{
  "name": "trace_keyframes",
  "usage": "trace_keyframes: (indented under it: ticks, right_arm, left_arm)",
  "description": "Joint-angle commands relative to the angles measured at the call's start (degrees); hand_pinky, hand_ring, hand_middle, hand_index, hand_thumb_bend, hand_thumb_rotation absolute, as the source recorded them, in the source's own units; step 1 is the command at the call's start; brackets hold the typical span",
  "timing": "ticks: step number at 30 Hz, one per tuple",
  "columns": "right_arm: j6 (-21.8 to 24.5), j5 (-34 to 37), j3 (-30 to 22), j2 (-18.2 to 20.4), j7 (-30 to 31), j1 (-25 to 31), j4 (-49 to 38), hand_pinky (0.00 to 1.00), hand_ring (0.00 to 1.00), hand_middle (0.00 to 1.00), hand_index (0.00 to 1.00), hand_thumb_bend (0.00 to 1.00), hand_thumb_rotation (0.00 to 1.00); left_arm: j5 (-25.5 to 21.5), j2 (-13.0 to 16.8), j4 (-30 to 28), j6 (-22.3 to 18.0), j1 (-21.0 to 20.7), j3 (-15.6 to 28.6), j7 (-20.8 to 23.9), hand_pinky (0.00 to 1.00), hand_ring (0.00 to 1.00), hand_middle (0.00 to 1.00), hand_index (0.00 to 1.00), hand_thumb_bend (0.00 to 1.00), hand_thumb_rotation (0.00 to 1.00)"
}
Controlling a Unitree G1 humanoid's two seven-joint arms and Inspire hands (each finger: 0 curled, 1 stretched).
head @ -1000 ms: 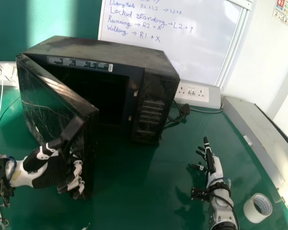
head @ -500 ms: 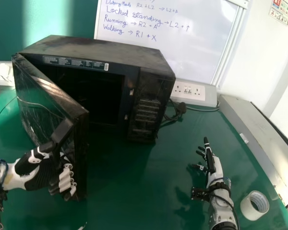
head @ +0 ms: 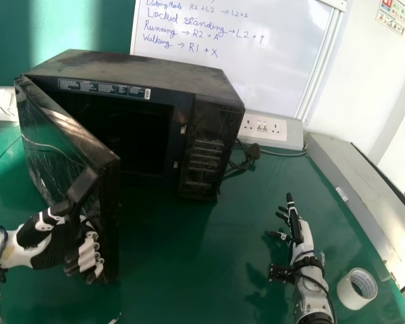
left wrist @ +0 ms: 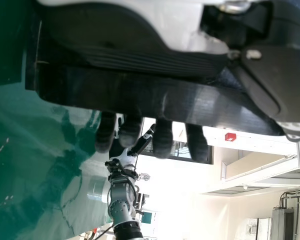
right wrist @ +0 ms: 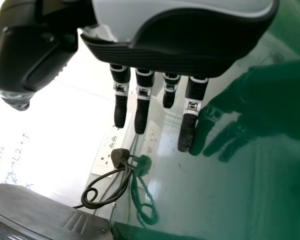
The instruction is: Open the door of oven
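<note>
The black oven (head: pixel 142 71) sits on the green table (head: pixel 182 270), its door (head: pixel 61 135) open. The left robot hand (head: pixel 50 244) curls its fingers round the door's handle. Right of the oven, the right robot hand (head: pixel 302 235) is empty, fingers straight.

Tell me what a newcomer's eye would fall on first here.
Probably the big black oven on the green table, its door swung open and the left hand curled round the door's handle. Next, likely the whiteboard with handwriting behind it, then the open right hand over the table's right side, near a tape roll.
</note>
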Motion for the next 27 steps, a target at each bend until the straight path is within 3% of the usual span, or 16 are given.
trace_keyframes:
  ticks: [1, 5, 11, 17, 20, 23, 27]
  right_arm:
    - [1.45, -0.57, 0.15, -0.94, -0.53, 0.88, 1.51, 0.54, 0.67, 0.8, 0.8, 0.92, 0.96]
    - [1.54, -0.41, -0.01, -1.01, -0.41, 0.92, 1.53, 0.55, 0.67, 0.8, 0.81, 0.91, 0.95]
    - [1.88, -0.46, 0.02, -1.16, -0.46, 0.84, 1.56, 0.54, 0.67, 0.8, 0.81, 0.92, 0.96]
    - [1.98, 0.21, -0.65, -1.16, -0.28, 0.87, 1.59, 0.54, 0.68, 0.8, 0.81, 0.93, 0.93]
    - [1.89, 0.22, -0.65, -1.19, -0.11, 0.87, 1.57, 0.54, 0.68, 0.8, 0.8, 0.92, 0.93]
    - [1.99, 0.45, -0.88, -1.16, -0.27, 0.83, 1.57, 0.53, 0.67, 0.79, 0.79, 0.93, 0.92]
    - [2.0, 0.44, -0.9, -1.24, -0.24, 0.91, 1.59, 0.55, 0.68, 0.8, 0.8, 0.96, 0.93]
  left_arm:
    - [-17.81, 4.4, 7.78, -7.71, -6.04, 32.2, 15.94, 0.0, 0.0, 0.05, 0.1, 0.89, 0.62]
    - [-18.38, 5.39, 10.24, -9.84, -6.31, 33.73, 15.46, 0.0, 0.0, 0.04, 0.1, 0.84, 0.64]
    - [-19.73, 7.06, 12.61, -10.49, -5.7, 36.27, 17.87, 0.0, 0.0, 0.04, 0.08, 0.89, 0.6]
    - [-19.14, 10.04, 16.64, -14.54, -5.08, 37.46, 16.55, 0.0, 0.0, 0.03, 0.08, 0.88, 0.68]
    - [-17.75, 11.47, 18.06, -16.13, -4.44, 38.3, 18.67, 0.0, 0.0, 0.03, 0.06, 0.93, 0.7]
    - [-17.59, 12.45, 18.91, -17.25, -4.07, 39.4, 20.67, 0.0, 0.0, 0.03, 0.06, 0.91, 0.76]
    - [-18.82, 17.71, 27.06, -18.53, -3.58, 39.93, 17.73, 0.0, 0.0, 0.03, 0.06, 0.86, 0.82]
